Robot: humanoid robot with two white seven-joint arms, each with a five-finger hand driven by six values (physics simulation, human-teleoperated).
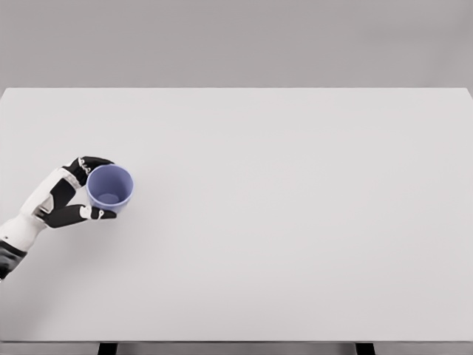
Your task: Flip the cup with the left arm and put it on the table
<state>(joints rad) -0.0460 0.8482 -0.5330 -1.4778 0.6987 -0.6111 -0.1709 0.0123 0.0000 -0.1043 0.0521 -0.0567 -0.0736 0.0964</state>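
Observation:
A blue-violet cup (110,187) is held above the white table (281,207) at the left, its mouth facing up so I look into it. My left hand (87,188) comes in from the lower left and wraps the cup's left side. The thumb (89,214) lies along the near side and the fingers (94,162) curl round the far side. The hand is shut on the cup. The right arm does not show.
The table's front edge runs along the bottom of the picture and its left edge lies just beyond my left forearm (15,240). A plain grey wall stands behind the table.

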